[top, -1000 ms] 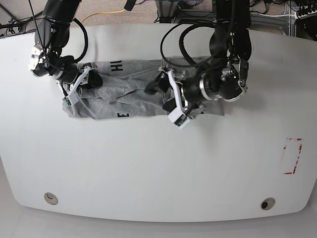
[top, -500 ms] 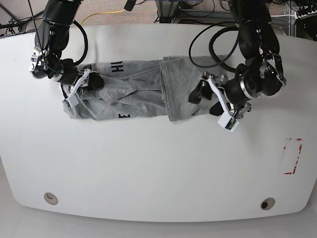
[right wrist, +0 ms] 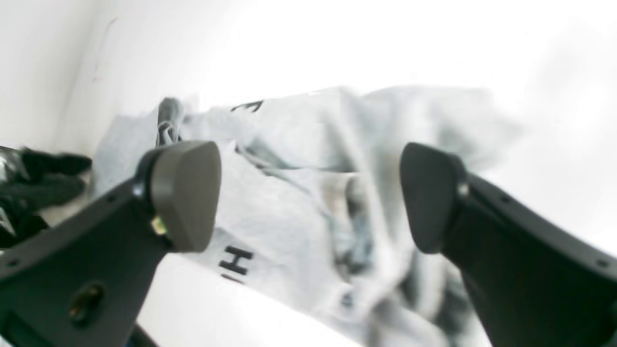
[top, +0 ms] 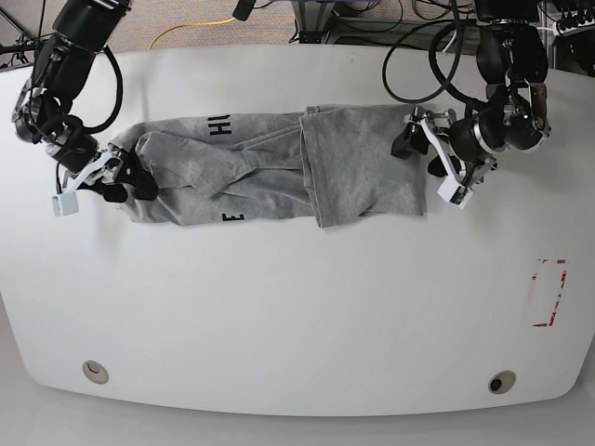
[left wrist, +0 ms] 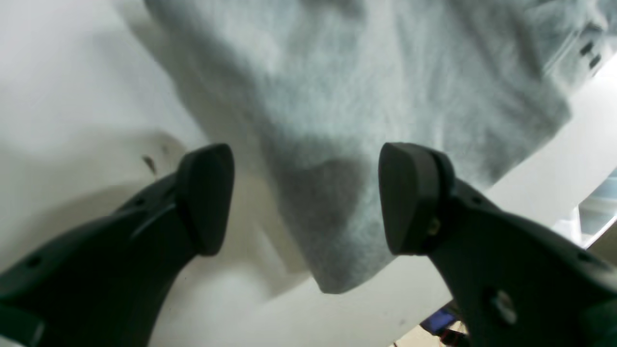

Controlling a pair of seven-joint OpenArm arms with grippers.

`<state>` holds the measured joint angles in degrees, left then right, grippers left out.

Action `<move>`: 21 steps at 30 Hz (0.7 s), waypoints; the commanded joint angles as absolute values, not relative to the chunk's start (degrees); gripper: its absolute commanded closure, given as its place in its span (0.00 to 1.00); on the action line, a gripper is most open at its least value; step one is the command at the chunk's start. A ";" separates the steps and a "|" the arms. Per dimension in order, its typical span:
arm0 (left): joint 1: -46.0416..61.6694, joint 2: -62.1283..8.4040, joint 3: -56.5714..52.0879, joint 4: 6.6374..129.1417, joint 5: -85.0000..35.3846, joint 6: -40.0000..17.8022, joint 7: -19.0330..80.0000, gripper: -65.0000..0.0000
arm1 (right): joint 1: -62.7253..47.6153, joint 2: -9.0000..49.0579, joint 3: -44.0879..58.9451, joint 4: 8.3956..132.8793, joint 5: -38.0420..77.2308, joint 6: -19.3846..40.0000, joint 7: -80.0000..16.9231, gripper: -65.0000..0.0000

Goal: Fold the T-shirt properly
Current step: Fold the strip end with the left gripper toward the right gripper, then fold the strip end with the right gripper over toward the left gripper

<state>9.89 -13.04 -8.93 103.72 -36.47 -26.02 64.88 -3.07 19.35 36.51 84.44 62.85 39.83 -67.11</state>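
Grey and wrinkly, the T-shirt (top: 279, 167) lies in a long band on the white tabletop (top: 279, 307). The left gripper (top: 420, 153) sits just past its one end, jaws wide and holding nothing. The right gripper (top: 125, 177) sits at the other end, also spread and empty.
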 commanded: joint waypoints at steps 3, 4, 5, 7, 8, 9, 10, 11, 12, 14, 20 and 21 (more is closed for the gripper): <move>9.54 -13.85 -8.84 100.97 -37.41 -26.95 61.49 0.33 | 1.27 25.01 38.81 73.01 63.96 40.00 -66.07 0.14; 9.45 -13.85 -8.84 100.44 -37.23 -27.65 61.49 0.33 | 1.45 25.63 38.90 70.73 63.96 40.00 -65.71 0.14; 9.19 -13.85 -8.84 99.30 -37.23 -28.97 61.49 0.33 | 2.24 26.51 38.73 67.65 63.87 40.00 -65.45 0.14; 9.10 -13.85 -8.92 97.80 -37.23 -30.55 61.41 0.34 | 3.74 27.30 38.55 63.52 63.87 40.00 -65.01 0.14; 9.01 -13.85 -8.92 97.45 -37.23 -30.99 61.41 0.34 | 3.91 27.30 38.55 62.90 63.87 40.00 -65.01 0.14; 8.66 -13.85 -8.92 97.19 -37.23 -31.43 61.41 0.34 | 3.82 27.30 38.55 63.25 63.87 40.00 -65.10 0.14; 8.57 -13.85 -8.92 96.84 -37.23 -31.43 61.41 0.34 | 3.74 27.21 38.55 63.60 63.87 40.00 -65.27 0.14; 8.40 -13.85 -8.92 96.75 -37.14 -31.43 61.41 0.34 | 3.74 27.12 38.46 63.69 63.87 40.00 -65.45 0.14; 8.22 -13.85 -8.92 96.40 -37.05 -31.43 61.41 0.36 | 3.74 26.95 37.85 63.69 63.87 40.00 -65.71 0.15; 7.69 -13.76 -8.92 95.96 -36.53 -31.60 61.41 0.39 | 3.65 26.07 35.82 63.96 63.87 40.00 -65.71 0.15; 7.60 -14.55 -8.92 96.04 -36.00 -31.69 61.41 0.40 | 0.31 22.02 34.59 68.35 63.87 40.00 -65.71 0.15; 7.87 -14.90 -8.92 96.13 -36.09 -31.69 61.41 0.40 | -0.04 21.32 34.59 69.58 63.96 39.25 -65.71 0.15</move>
<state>8.12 -13.50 -8.67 94.98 -35.59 -31.27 62.06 0.51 21.87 34.22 65.63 62.76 39.46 -66.39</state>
